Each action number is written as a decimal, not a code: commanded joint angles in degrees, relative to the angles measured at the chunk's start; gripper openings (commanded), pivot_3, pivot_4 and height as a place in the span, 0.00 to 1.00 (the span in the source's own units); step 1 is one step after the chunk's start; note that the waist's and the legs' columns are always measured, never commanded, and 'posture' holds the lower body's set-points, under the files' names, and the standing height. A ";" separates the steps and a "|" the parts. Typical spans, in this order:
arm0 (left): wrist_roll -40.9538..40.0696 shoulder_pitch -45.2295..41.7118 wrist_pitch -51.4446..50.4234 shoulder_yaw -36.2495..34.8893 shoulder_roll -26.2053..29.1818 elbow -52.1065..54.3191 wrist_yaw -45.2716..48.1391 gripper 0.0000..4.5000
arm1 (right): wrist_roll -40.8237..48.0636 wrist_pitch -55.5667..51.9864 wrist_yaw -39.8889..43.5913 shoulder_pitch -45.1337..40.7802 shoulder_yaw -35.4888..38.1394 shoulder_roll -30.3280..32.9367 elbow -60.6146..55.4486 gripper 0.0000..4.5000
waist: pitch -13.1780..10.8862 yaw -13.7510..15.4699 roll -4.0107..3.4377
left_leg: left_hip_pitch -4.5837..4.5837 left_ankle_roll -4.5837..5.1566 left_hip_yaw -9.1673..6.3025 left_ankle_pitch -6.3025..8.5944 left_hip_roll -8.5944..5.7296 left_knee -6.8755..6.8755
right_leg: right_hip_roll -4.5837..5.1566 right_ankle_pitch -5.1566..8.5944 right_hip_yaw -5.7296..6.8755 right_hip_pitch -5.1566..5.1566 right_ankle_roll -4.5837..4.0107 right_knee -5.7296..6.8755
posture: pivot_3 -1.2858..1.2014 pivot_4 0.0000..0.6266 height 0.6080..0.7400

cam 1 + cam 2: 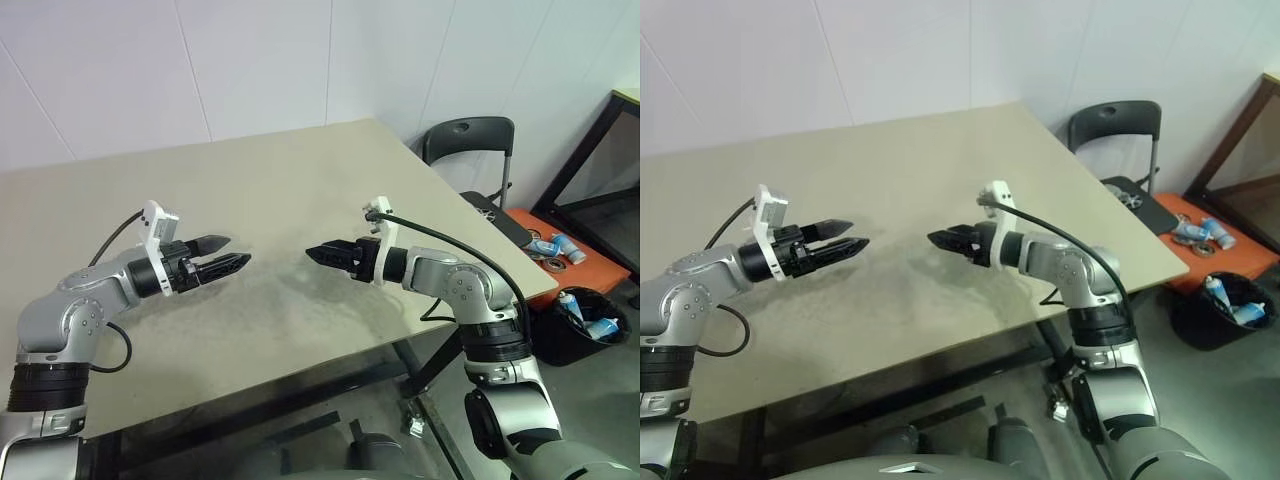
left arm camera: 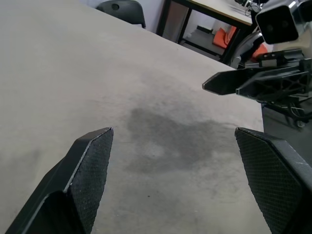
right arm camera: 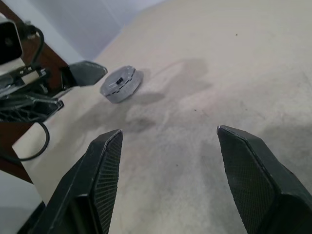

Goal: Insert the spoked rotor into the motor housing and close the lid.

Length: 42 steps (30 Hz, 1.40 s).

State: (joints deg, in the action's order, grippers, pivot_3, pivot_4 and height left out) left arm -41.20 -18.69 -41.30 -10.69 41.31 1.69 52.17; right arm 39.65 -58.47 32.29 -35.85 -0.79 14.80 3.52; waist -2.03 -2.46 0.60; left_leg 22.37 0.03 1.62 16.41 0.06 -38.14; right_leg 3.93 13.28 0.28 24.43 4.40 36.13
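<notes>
A short round grey part (image 3: 122, 84) lies on the beige table (image 1: 300, 170). Its flat dull top with a dark cutout looks like the lid, sitting on the motor housing. The spoked rotor looks to be on the chair seat beyond the table. My left gripper (image 1: 228, 253) hangs open over the table's left half, pointing right, with nothing between its fingers (image 2: 92, 161). My right gripper (image 1: 312, 253) points left toward it, part open and empty. A gap of bare table separates the two grippers. In the right wrist view the round part lies just past the left gripper's fingertip (image 3: 87, 73).
A faint dark stain (image 2: 165, 136) marks the table between the grippers. Beyond the table's right edge stand a dark chair (image 1: 470, 140), an orange tray (image 1: 565, 255) with small items and a black bin (image 1: 585, 325). The white wall runs behind the table.
</notes>
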 commanded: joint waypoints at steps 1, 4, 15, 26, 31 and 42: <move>0.05 0.74 0.11 -2.83 0.66 2.12 -1.37 0.94 | -0.86 2.19 1.28 -1.20 0.40 0.24 -0.61 0.72 | 0.00 0.00 0.00 | 0.00 0.00 0.00 0.00 0.03 0.00 | -0.04 -0.02 -0.01 0.00 0.03 0.00 | 0.52 0.00 1.00; -0.18 2.02 -0.11 -3.37 0.41 3.44 -2.17 0.94 | -1.45 2.65 1.42 -1.45 0.21 -0.59 -0.03 0.72 | 0.00 -0.02 0.00 | 0.00 0.00 0.00 0.00 0.31 0.00 | -0.20 -0.03 -0.01 0.00 0.06 -0.02 | 0.52 0.00 1.00; -0.82 5.45 -1.01 -5.98 2.31 4.89 -2.75 0.94 | -2.92 3.30 0.88 -0.53 -0.99 -4.47 0.33 0.72 | 0.00 -0.03 0.01 | -0.09 -0.01 0.01 0.00 0.52 0.00 | -0.40 -0.04 -0.02 0.00 0.05 0.04 | 0.52 0.00 1.00; 0.22 4.24 -0.66 -5.41 2.98 3.63 -1.52 0.94 | -3.83 4.39 1.07 -0.93 -0.24 -5.33 1.28 0.72 | 0.01 -0.03 0.01 | -0.09 -0.02 0.03 0.00 0.50 -0.01 | -0.39 -0.04 -0.02 0.00 0.05 0.05 | 0.52 0.00 1.00; 1.19 2.82 -0.24 -4.66 2.63 2.75 -1.12 0.94 | -4.01 4.80 1.28 -1.04 0.03 -5.32 1.48 0.72 | 0.01 -0.02 0.01 | -0.09 -0.02 0.03 0.00 0.50 -0.01 | -0.38 -0.04 -0.02 0.00 0.05 0.04 | 0.52 0.00 1.00; 1.42 3.55 -0.76 -5.03 2.31 3.47 -0.76 0.94 | -3.94 4.53 1.33 0.55 0.03 -5.24 0.13 0.72 | 0.01 -0.03 0.01 | -0.09 -0.02 0.03 0.00 0.50 -0.01 | -0.38 -0.04 -0.03 0.00 0.05 0.05 | 0.52 0.00 1.00</move>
State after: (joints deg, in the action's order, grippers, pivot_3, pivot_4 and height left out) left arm -39.35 -14.96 -42.66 -14.65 43.44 3.54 51.12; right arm 35.09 -54.59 33.07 -35.05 -1.40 9.65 5.80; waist -2.02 -2.49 0.61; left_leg 22.28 0.01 1.66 16.41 0.56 -38.15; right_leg 3.55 13.24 0.25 24.43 4.44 36.18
